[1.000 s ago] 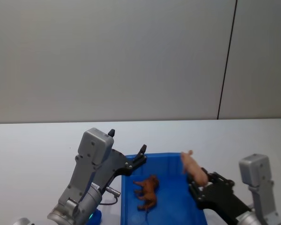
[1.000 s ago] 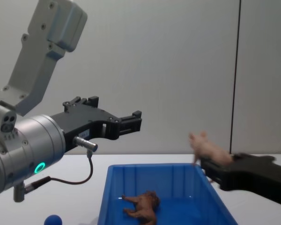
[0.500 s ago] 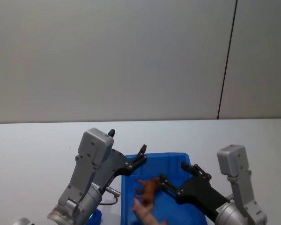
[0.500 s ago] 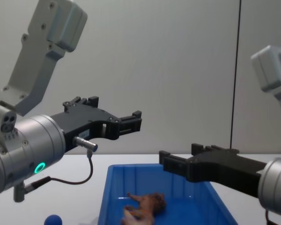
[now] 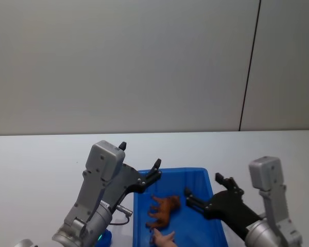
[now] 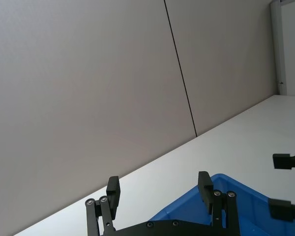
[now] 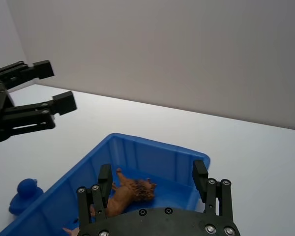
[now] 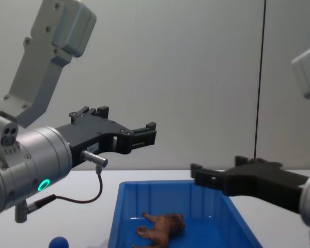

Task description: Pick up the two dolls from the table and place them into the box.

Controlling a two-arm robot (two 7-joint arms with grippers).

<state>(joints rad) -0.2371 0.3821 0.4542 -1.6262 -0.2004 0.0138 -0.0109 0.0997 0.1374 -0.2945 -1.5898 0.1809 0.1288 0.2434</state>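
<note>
Nearest in: blue toy (image 7: 23, 193) is sat on the table (image 5: 41, 159), just outside the left wall of the box (image 5: 183, 177) at its near end, not boxed. Pink animal figure (image 5: 163, 239) is lying on the box floor at the near end. Brown doll (image 5: 164, 210) is lying just beyond it, mid-box, apparently on its side, long axis running near-left to far-right.

Right gripper (image 7: 152, 168) is held above the right half of the box, pointed inward and left over the floor, jaws spread wide, nothing carried. Left gripper (image 6: 158, 183) is held high over the far-left corner of the box, pointed forward, jaws likewise wide and empty.

Relation that matters: the blue toy is judged no part of the job, both dolls being already in the box. It lies on the left arm's side, low and back toward the robot body from the left gripper, roughly under that arm. The box wall stands between it and the right gripper. The left arm is nearer, but no pick is needed. The toy is rounded with no useful long axis.
</note>
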